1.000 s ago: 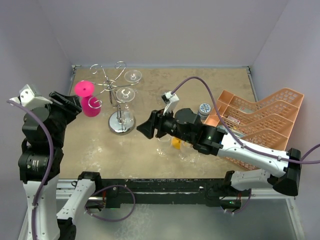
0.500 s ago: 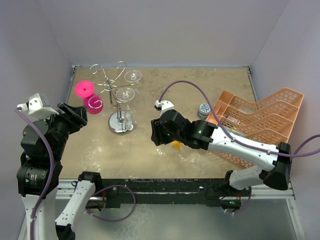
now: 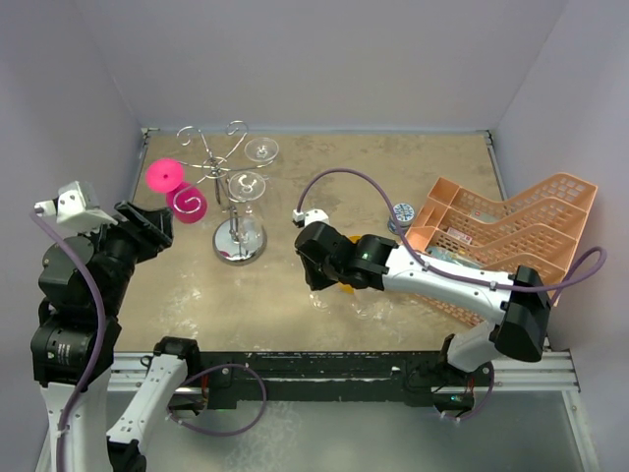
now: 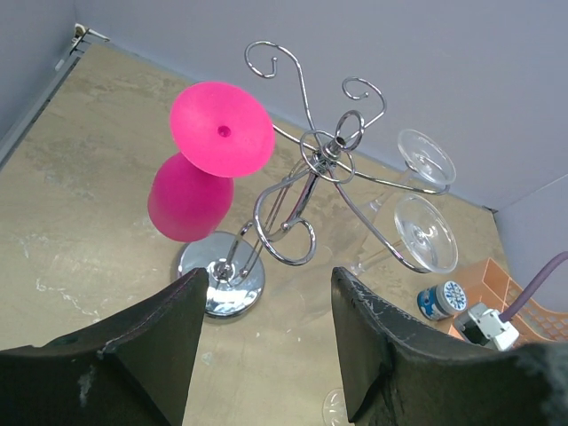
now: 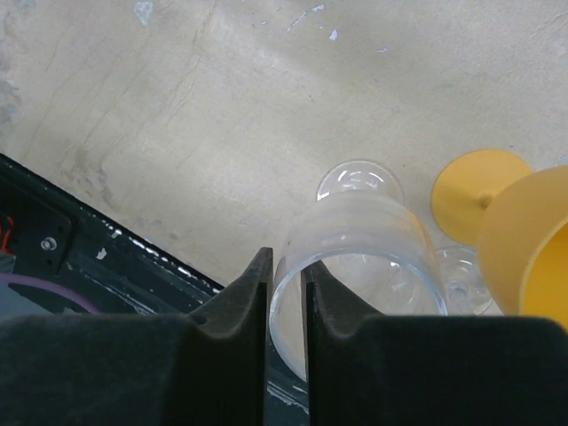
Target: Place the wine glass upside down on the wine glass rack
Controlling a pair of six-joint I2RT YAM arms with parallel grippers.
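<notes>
- Table [image 3: 393, 167]: crate [image 3: 511, 226] at 3 o'clock, rack [image 3: 236, 211] at 10 o'clock.
- Rack: the left wrist view shows a pink glass [image 4: 200, 169] and two clear glasses [image 4: 426, 231] hanging upside down.
- Left gripper [image 4: 269, 284]: jaws wide, holding nothing, at the rack's 8 o'clock.
- Right gripper [image 5: 286, 266]: the top view hides the jaws. Its wrist view shows them nearly closed, pinching the wine glass [image 5: 355, 248] by its rim.
- Wine glass: low by the table, at the rack's 4 o'clock, with a yellow glass [image 5: 524, 240] just beside it.

Right pincer [image 5: 285, 269] now on wine glass [image 5: 355, 232]
</notes>
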